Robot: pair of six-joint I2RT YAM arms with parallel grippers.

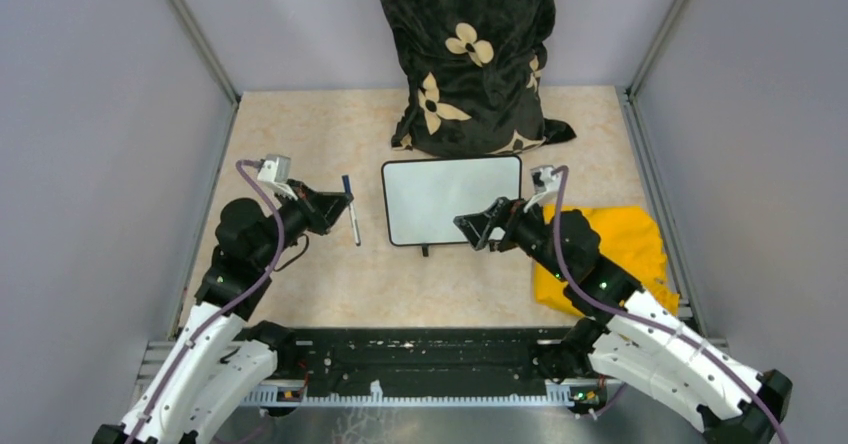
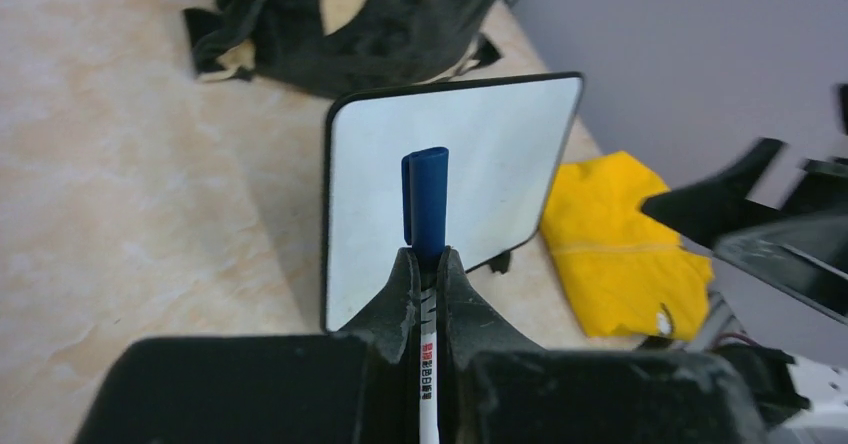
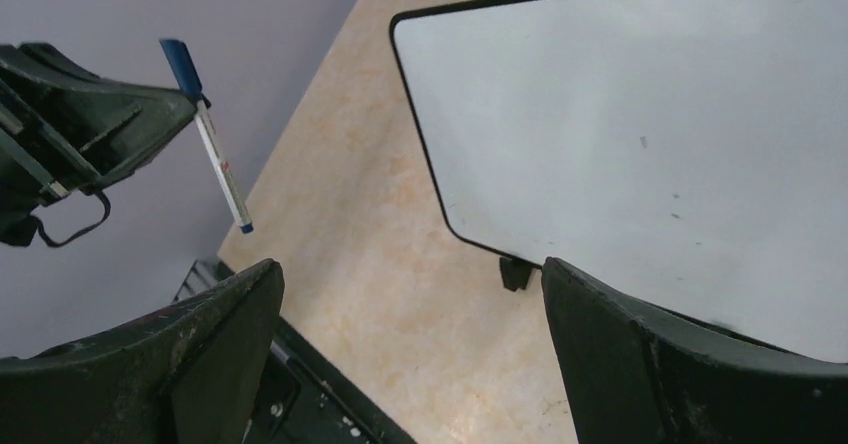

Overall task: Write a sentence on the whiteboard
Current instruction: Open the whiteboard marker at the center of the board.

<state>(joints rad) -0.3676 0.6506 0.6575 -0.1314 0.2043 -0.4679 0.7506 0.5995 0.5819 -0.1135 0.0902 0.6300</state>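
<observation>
At the back of the table (image 1: 330, 274) a black sack (image 1: 465, 54) with cream flowers is standing against the wall. Its top is running out of the overhead view, so what it is holding cannot be made out.

The whiteboard (image 1: 452, 200) is sitting at the middle of the table, just in front of that sack. Its thin black frame is showing all round, and a small black foot (image 1: 425, 250) is poking out at the near edge. The white face is showing only a few tiny dark specks in the right wrist view. It is propped up, not lying flat.

The left hand (image 1: 340, 205) is hanging to the left of the board, pressed together and pinching a marker (image 1: 355, 226). The marker's blue cap (image 2: 425, 199) is pointing away from the arm's base. On the white barrel a red label and a line of small print are showing, too small to read.

The right hand (image 1: 477, 222) is hovering at the board's near right corner with its fingers (image 3: 680, 364) spread wide and nothing between them. It is not touching the frame. A crumpled yellow cloth (image 1: 625, 244) is lying just right of the board, partly under the right arm.
</observation>
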